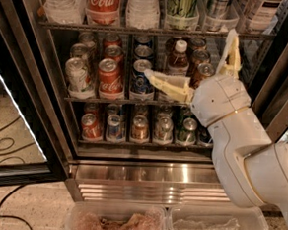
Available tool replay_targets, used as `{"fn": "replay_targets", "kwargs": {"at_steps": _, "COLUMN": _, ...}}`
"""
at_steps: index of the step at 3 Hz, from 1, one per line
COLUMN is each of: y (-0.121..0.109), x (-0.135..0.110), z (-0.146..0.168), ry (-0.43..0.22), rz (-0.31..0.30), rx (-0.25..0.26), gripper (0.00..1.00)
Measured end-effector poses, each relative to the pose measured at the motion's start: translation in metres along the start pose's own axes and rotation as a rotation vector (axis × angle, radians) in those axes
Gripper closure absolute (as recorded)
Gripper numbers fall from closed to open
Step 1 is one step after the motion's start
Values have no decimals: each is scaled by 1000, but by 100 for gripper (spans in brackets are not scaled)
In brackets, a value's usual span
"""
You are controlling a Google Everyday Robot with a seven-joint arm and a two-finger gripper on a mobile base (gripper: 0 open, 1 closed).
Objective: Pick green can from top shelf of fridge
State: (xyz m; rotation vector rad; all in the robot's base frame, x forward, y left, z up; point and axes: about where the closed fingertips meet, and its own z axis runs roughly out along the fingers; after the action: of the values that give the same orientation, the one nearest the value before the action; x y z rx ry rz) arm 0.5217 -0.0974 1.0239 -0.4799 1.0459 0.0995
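The green can (180, 3), pale green with dark streaks, stands in a clear tray on the top shelf (154, 31) of the fridge (35, 75), right of a clear bottle; its top is cut off by the frame. My gripper (190, 52) is open and empty in front of the middle shelf, below and slightly right of the can. One pale finger (161, 82) points left across the soda cans. The other finger (232, 49) points up toward the top shelf.
A Coca-Cola can (102, 0) and water bottles (63, 0) share the top shelf. Short soda cans (109, 77) and a brown bottle (177, 60) fill the middle rack, with more cans (139, 126) below. The open glass door (14, 127) is at left, the ribbed steel base (149, 184) below.
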Motion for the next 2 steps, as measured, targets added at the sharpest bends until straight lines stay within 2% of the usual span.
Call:
{"fn": "replay_targets", "kwargs": {"at_steps": 1, "y": -1, "x": -4, "z": 17, "ry": -11, "rz": 37, "rx": 32, "gripper": 0}}
{"fn": "replay_targets", "kwargs": {"at_steps": 2, "y": -1, "x": -9, "z": 41, "ry": -31, "rz": 31, "rx": 38, "gripper": 0}}
